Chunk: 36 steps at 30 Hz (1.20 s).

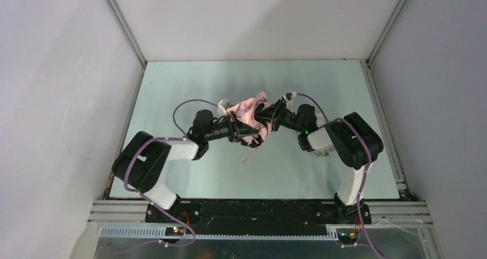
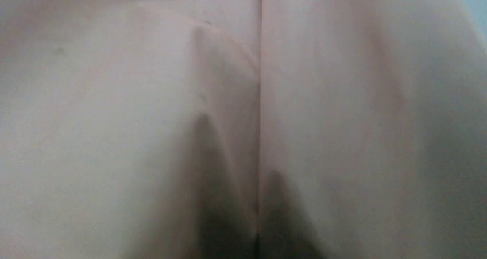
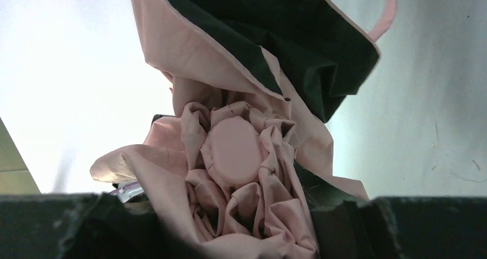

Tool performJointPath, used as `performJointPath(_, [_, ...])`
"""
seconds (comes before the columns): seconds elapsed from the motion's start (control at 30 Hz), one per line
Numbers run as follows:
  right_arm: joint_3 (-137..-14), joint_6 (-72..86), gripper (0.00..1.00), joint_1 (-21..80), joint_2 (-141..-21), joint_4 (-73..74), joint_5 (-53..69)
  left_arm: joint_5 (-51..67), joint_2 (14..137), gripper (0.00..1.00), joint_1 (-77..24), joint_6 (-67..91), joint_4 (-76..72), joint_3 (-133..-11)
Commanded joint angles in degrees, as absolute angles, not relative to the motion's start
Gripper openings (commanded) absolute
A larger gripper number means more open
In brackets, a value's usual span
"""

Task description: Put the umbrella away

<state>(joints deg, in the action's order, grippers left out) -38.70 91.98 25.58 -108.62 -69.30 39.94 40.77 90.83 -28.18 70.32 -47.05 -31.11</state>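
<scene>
The umbrella point(image 1: 248, 111) is held at mid-table, its canopy bunched and not yet wrapped. It appears clamped from 3 o'clock by the right gripper point(image 1: 269, 117). The grip of the left gripper point(image 1: 237, 131), at 8 o'clock, cannot be told. Tidying and stowing are judged outstanding.

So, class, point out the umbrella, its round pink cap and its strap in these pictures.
umbrella point(image 1: 248, 111), top view, on the crumpled pink fabric.
cap point(image 3: 234, 150), right wrist view, on the middle of its flat oval face.
strap point(image 3: 392, 6), right wrist view, on the pink loop's upper bend.
</scene>
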Motion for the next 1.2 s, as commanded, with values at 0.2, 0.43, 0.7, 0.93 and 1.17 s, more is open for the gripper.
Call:
performJointPath(0.2, [-40.5,92.4,0.49,24.9,-102.2,-77.8,44.2,38.7,94.1,0.0,-25.9,79.7,-58.8,-30.8])
performJointPath(0.43, [-40.5,93.4,0.98,24.5,-100.2,-81.4,43.4,38.0,98.1,0.0,-26.1,89.0,-73.2,-28.2])
performJointPath(0.7, [-42.5,86.0,0.99,24.6,-93.0,-61.1,41.0,37.8,96.0,0.0,-28.2,85.2,-64.7,-31.2])
performJointPath(0.93, [-52.7,67.9,1.0,24.2,-85.1,-11.5,35.3,36.6,89.9,0.0,-28.3,73.9,-43.8,-35.0])
performJointPath(1.17, [-49.7,69.9,0.99,21.4,-84.9,-20.6,45.3,37.7,88.7,0.0,-27.5,78.2,-45.7,-36.9])
